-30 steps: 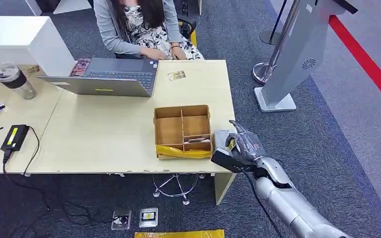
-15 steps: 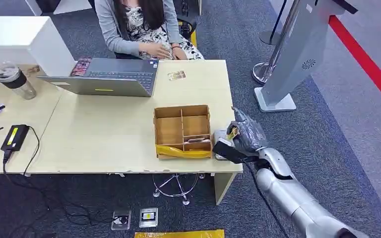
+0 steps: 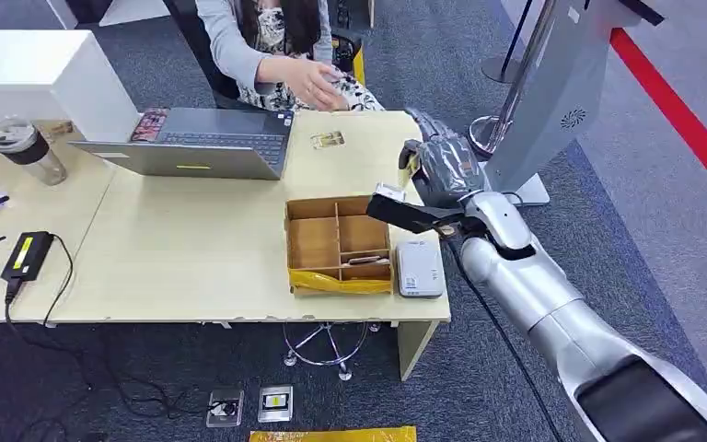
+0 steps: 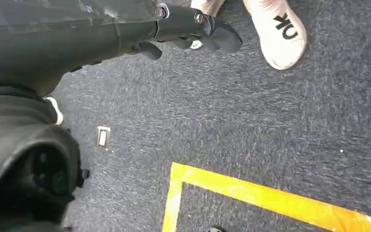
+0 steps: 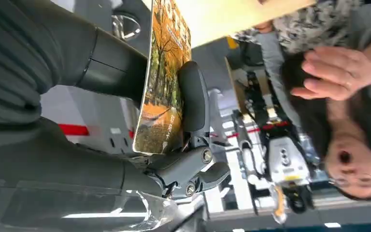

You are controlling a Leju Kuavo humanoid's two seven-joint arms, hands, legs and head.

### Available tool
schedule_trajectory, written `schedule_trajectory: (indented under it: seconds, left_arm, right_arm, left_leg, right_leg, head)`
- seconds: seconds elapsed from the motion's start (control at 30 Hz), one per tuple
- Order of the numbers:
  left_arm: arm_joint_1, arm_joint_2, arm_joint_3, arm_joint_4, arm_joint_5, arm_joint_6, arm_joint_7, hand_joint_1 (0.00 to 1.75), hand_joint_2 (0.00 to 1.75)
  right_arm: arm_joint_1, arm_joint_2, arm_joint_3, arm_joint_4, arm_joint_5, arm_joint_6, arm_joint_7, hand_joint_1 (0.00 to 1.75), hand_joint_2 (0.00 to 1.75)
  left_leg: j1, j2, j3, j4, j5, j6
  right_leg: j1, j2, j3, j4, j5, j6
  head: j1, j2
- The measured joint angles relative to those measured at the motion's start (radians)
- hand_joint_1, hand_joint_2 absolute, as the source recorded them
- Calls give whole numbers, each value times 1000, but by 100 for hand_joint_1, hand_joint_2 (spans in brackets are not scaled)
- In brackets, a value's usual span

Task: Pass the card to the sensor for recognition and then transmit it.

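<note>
My right hand (image 3: pixel 442 170) is raised above the table's right side, beyond the cardboard box, and pinches a card (image 3: pixel 411 164) between thumb and fingers. In the right wrist view the card (image 5: pixel 162 87) shows an autumn-tree picture and stands on edge in my right hand (image 5: pixel 188 121). The white sensor (image 3: pixel 420 269) lies flat near the table's front right corner, below and behind the hand. A seated person's hand (image 3: pixel 308 78) reaches out over the far table edge, apart from the card. My left hand (image 4: pixel 193 34) hangs over the carpet with nothing in it.
A compartmented cardboard box (image 3: pixel 338 241) sits left of the sensor. A second card (image 3: pixel 328 140) lies near the far edge beside a laptop (image 3: pixel 193 143). A grey kiosk stand (image 3: pixel 552 101) rises to the right of the table. A tumbler (image 3: pixel 28 147) stands far left.
My right hand has lifted off the sensor and carried the card up and toward the far side. The person's hand has risen from the lap and stretched out.
</note>
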Motion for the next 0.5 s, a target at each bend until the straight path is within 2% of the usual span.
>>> schedule_trajectory:
  seconds: [0.27, 0.5]
  left_arm:
    - [-16, -18, -9, 0, -21, 3, -19, 0, 0]
    - [-9, -32, -26, 0, -29, 7, -18, 0, 0]
  right_arm:
    - [-14, 95, 19, 37, 20, -5, 27, 175, 175]
    - [-12, 149, 34, 76, 46, -13, 35, 175, 175]
  left_leg:
    - [0, 0, 0, 0, 0, 0]
    - [0, 0, -1, 0, 0, 0]
  right_leg:
    - [0, 0, 0, 0, 0, 0]
    - [0, 0, -1, 0, 0, 0]
  head:
    - [0, 0]
    - [0, 0]
